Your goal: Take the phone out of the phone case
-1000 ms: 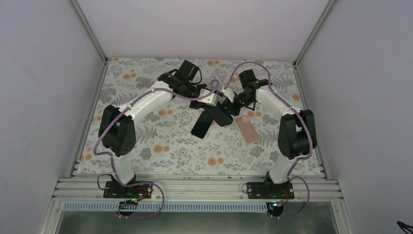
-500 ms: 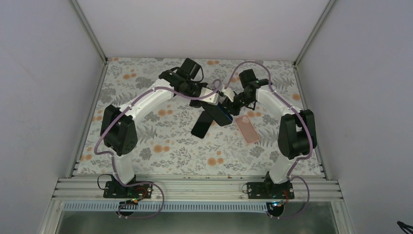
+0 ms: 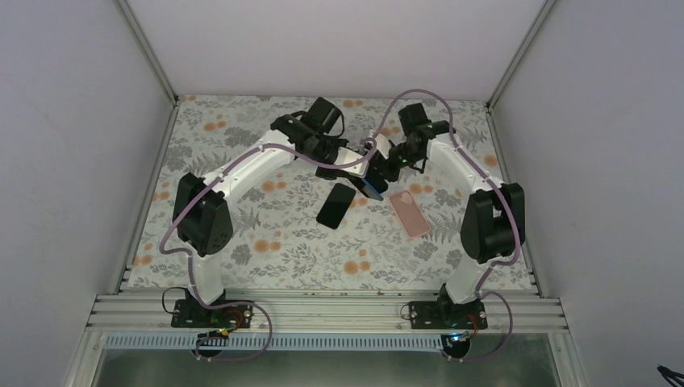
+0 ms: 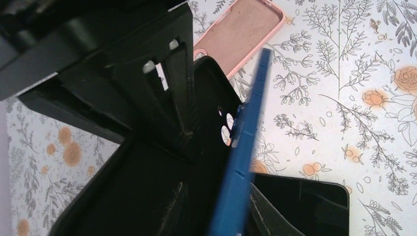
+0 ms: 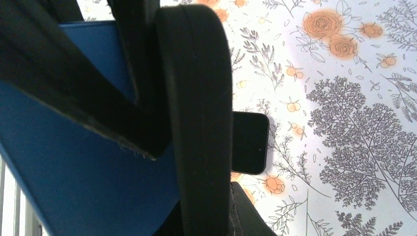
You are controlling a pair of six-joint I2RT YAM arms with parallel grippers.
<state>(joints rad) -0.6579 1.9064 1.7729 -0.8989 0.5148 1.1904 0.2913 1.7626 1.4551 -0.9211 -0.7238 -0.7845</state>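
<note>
Nearest the arm bases, a pink case lies flat on the flowered desk, hollow side up. Just to its left the phone also lies flat on the desk, dark screen up, out of any case and touched by neither arm. Beyond these two, the blue phone case hangs empty above the desk, tilted up on edge between the two arms. Its dark inner face and camera cut-out show in the left wrist view. The left end effector is narrowed onto it, one finger against the inner face and the other behind the blue wall. The right end effector is pinched tight on the case from the opposite side, its black fingers crossing the blue surface.
</note>
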